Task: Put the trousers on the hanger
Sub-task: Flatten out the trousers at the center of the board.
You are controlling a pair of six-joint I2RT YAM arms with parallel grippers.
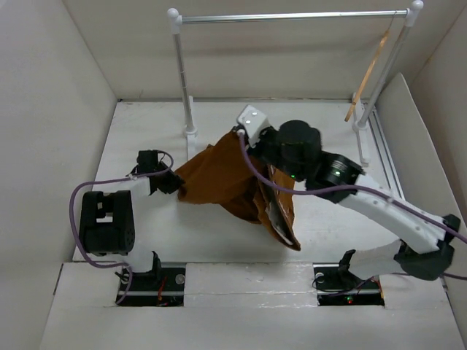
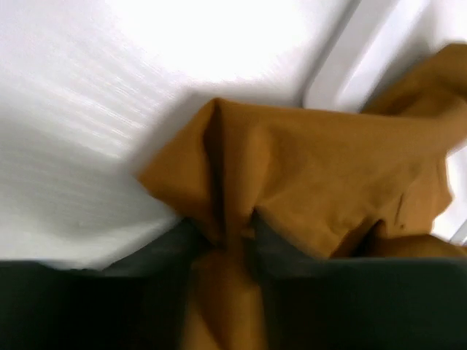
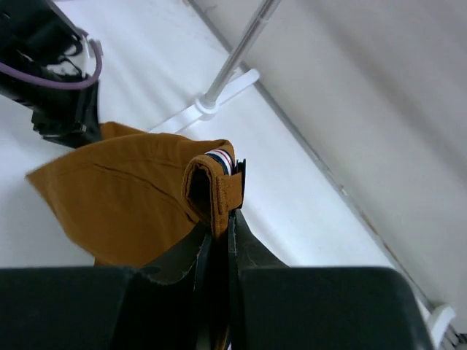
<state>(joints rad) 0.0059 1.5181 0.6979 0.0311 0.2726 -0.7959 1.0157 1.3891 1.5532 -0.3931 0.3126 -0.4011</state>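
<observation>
The right gripper point(image 3: 219, 219) is pinching the striped waistband of the one pair of trousers point(image 1: 219, 179), jaws nearly closed. The left gripper point(image 2: 226, 244) is clamping a fold at the opposite edge. The cloth is sagging mid-table point(image 1: 146, 131) between them; pulling both grips apart evenly should flatten it. One hanger point(image 1: 368, 73) is dangling from the single rail point(image 1: 292, 16), well apart.

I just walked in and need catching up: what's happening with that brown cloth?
Both robot arms have hold of the rust-brown cloth trousers. The left gripper pinches a fold at their edge; the right gripper clamps the striped waistband, holding it raised. The thin light-tan wooden hanger hangs from the silver metal rail at the far right, apart from the trousers.
</observation>
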